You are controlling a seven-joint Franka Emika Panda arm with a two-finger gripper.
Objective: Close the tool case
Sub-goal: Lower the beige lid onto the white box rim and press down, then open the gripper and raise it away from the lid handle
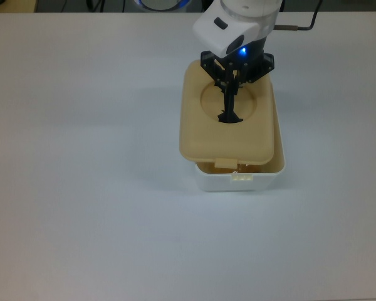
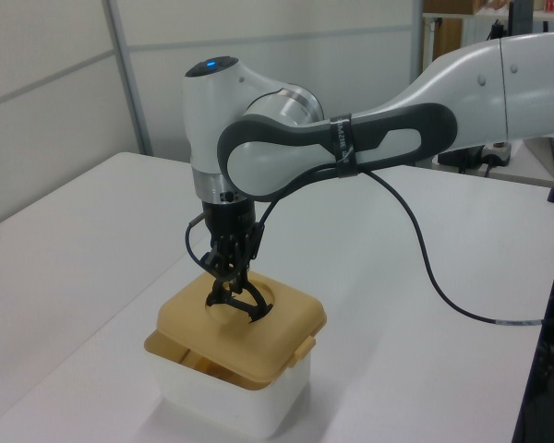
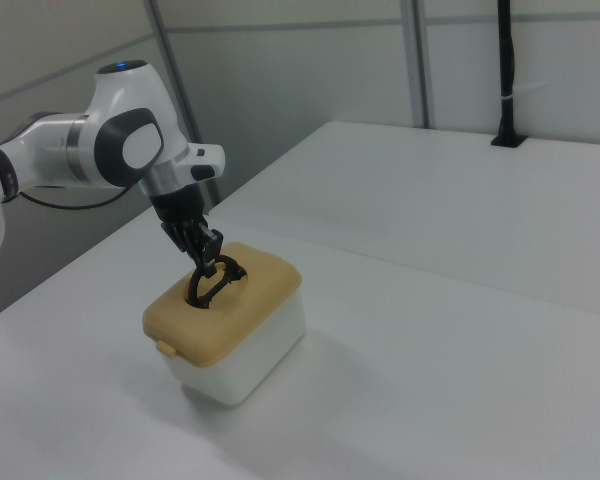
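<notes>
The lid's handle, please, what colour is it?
Black; the handle shows best in the right view, against the beige lid.

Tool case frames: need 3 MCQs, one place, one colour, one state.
1. Where is the beige plastic lid relative to the white rectangular plastic box?
A. Flat on the table beside it
B. Over it, covering most of the opening
C. Standing on edge behind it

2. What colour is the handle in the lid's round recess?
A. Black
B. Red
C. White

3. Is the case fully shut?
A. Yes, lid flush all round
B. No, a strip of the box still shows open in the top view
C. No, the lid is off entirely

Key: 1 B, the lid sits above the box in all three views. 2 A, the handle reads black under the gripper. 3 B, the box's front rim and a gap show past the lid's latch tab.
</notes>
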